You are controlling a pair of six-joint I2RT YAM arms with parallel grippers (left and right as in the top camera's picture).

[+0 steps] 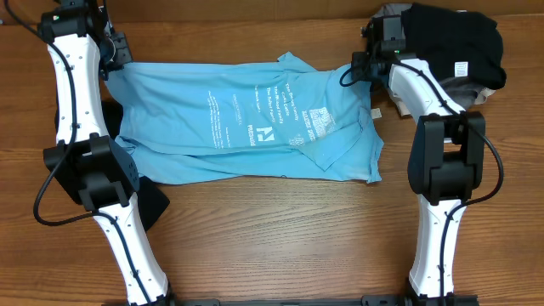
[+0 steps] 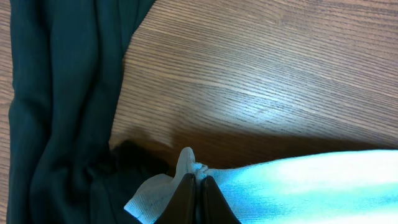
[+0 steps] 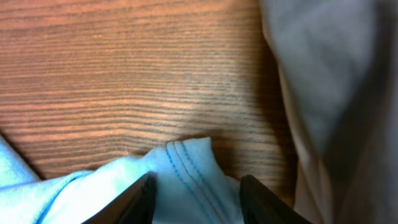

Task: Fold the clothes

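Here, left fingers (image 2: 181, 202) pinching shirt (image 1: 246, 119) edge, free table (image 1: 280, 238) beyond

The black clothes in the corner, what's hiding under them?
A gray garment peeks out from under the black clothes. Anything deeper in the pile is covered, and so is the table there.

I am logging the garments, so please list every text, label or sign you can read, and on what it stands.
Blue shirt: white print, too small to read.
Black clothes: white tag, too blurred to read.
No text is readable anywhere.
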